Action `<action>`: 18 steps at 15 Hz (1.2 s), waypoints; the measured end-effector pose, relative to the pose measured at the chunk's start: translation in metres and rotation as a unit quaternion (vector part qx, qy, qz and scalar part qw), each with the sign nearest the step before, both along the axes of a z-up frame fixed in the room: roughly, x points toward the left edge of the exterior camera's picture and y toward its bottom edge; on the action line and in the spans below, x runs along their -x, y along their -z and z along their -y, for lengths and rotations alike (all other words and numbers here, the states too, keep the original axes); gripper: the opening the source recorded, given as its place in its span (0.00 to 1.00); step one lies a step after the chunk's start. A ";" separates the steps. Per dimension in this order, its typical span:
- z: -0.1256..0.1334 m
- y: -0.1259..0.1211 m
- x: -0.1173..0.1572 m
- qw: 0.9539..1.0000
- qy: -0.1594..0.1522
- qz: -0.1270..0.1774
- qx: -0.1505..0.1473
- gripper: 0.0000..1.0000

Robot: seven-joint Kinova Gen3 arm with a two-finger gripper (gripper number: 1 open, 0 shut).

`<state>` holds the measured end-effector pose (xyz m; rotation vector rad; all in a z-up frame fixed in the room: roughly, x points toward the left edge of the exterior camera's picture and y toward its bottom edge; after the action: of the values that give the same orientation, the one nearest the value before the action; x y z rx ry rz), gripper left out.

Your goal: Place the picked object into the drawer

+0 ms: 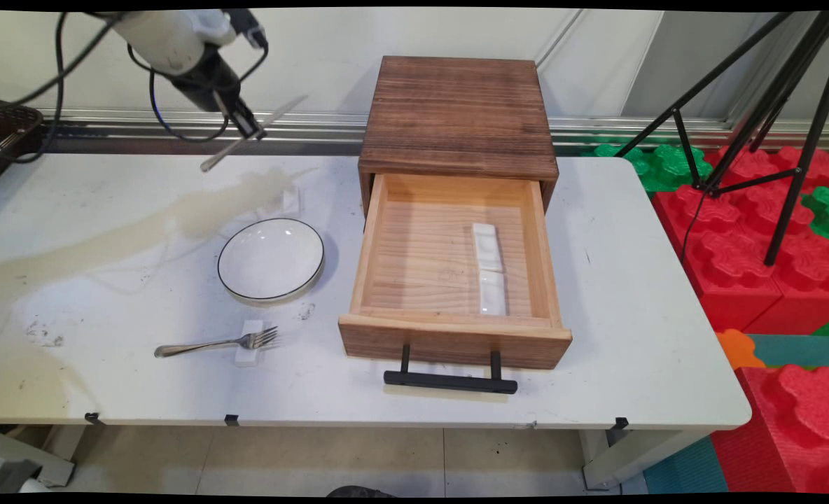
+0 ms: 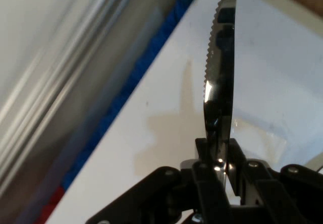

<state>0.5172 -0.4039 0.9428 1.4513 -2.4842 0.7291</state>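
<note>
Main view: gripper (image 1: 250,129) raised at upper left of frame, fingers (image 2: 207,176) clamped on serrated knife (image 1: 253,133), clear above worktop (image 1: 631,280); below, white rest (image 1: 290,199), plate (image 1: 271,259); right, open drawer (image 1: 453,252)

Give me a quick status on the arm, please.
Claw shut on knife, raised above table's back, left of centre. Plate and fork below. Drawer open.

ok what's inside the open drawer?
Two white rests lie end to end in the drawer, right of its middle: one farther back, one nearer the front. The rest of the visible floor is bare wood. The strip behind the front panel is hidden.
</note>
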 end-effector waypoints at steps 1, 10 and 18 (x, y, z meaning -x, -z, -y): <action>-0.003 -0.010 0.005 1.000 -0.001 0.000 0.010 0.00; -0.023 -0.075 0.082 0.995 0.077 -0.006 0.068 0.00; -0.024 -0.090 0.171 0.976 0.209 -0.025 0.060 0.00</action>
<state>0.3466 -0.3796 1.0332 0.8499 -2.5321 0.7287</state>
